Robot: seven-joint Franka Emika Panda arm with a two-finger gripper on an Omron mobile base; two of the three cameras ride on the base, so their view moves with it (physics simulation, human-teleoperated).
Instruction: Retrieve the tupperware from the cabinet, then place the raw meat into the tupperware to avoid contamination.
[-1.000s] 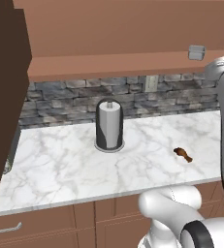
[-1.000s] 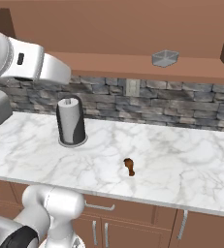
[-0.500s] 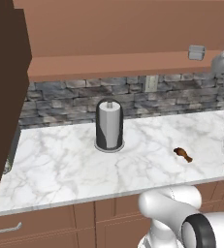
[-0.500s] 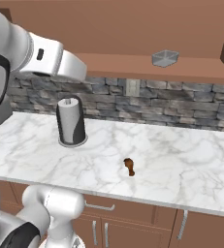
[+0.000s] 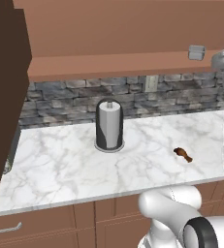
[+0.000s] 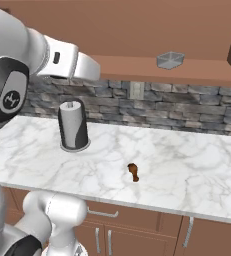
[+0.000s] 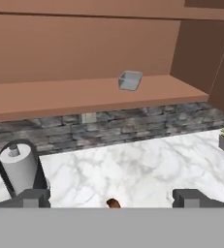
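Claw [image 7: 111, 197] wide open and empty, tupperware [image 7: 130, 80] sits on the cabinet [image 7: 84, 97] shelf, ahead, above, slightly right of centre.

a glossy white arm [image 6: 62, 57] of rounded, tubular segments with dark grey joint rings, a round dark cap bearing a small white logo, and two small dark grey fingertips [image 7: 33, 197].

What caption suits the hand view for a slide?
Open gripper faces the open cabinet, tupperware on its shelf, raw meat on the marble counter below.
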